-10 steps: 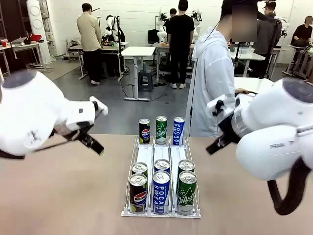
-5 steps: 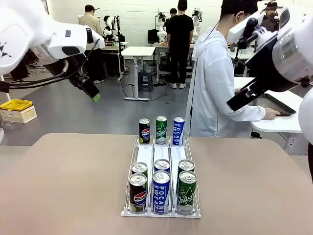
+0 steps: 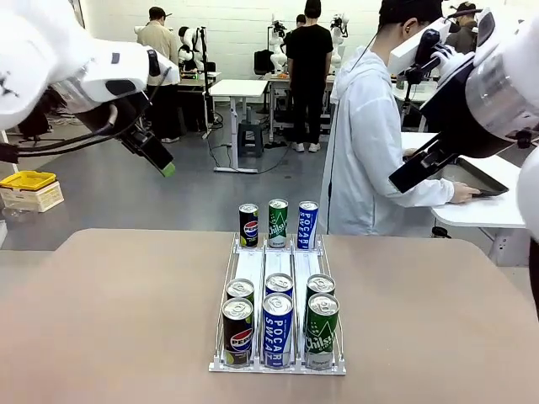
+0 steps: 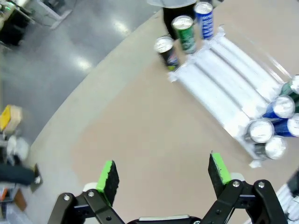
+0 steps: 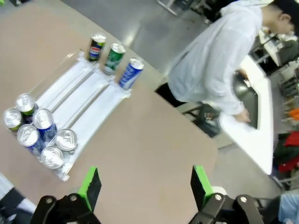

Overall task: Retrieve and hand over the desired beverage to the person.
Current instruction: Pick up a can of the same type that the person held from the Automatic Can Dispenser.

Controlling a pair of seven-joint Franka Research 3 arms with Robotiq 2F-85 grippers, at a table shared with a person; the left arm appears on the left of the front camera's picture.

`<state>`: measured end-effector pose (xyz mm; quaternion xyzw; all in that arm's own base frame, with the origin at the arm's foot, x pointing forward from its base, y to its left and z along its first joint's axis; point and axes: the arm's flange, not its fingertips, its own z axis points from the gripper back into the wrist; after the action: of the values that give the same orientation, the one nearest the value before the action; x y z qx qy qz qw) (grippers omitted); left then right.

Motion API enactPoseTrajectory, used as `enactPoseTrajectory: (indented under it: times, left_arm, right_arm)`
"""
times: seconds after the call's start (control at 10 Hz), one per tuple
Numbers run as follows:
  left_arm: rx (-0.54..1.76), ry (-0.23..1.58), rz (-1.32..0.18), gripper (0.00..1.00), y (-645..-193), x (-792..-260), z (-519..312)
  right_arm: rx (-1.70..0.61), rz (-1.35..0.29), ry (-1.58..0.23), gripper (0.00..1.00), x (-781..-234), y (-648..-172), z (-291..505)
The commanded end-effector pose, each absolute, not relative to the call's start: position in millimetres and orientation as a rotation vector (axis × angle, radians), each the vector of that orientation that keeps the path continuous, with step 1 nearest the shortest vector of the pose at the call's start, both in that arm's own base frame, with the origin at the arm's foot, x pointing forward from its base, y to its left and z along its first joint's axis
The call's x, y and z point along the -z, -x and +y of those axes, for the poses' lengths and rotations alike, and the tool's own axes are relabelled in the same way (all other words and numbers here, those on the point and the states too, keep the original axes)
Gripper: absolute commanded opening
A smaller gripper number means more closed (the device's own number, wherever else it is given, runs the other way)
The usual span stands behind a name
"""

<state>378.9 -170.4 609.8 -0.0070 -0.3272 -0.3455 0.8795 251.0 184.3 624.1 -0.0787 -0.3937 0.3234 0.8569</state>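
Beyond the smooth tan table (image 3: 109, 320), person (image 3: 366, 143) in soft white hooded jacket, turned toward a side desk (image 3: 476, 215). At table's middle, white three-lane rack (image 3: 279, 265) of glossy cylindrical cans (image 3: 277, 330): Pepsi, Pocari Sweat, Chilsung. Raised above, left gripper (image 4: 163, 170) and right gripper (image 5: 145, 184), green pads spread wide, holding nothing
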Motion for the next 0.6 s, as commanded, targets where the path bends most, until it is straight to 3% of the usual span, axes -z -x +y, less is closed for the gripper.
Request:
enactPoseTrajectory:
  times: [0.0, 0.2, 0.5]
  left_arm:
    - [0.783, 0.464, -0.603, 1.0, -382.7, -629.6, -114.1]
    - [0.714, 0.668, -0.552, 1.0, -395.9, -631.6, -54.3]
    - [0.569, 0.738, -0.542, 1.0, -394.8, -625.6, 28.1]
  right_arm:
    - [-0.774, -0.628, -0.276, 1.0, -627.2, -271.5, 120.2]
    - [-0.734, -0.509, -0.565, 1.0, -619.0, -303.5, 51.6]
    - [-0.522, -0.534, -0.771, 1.0, -600.4, -339.1, -43.9]
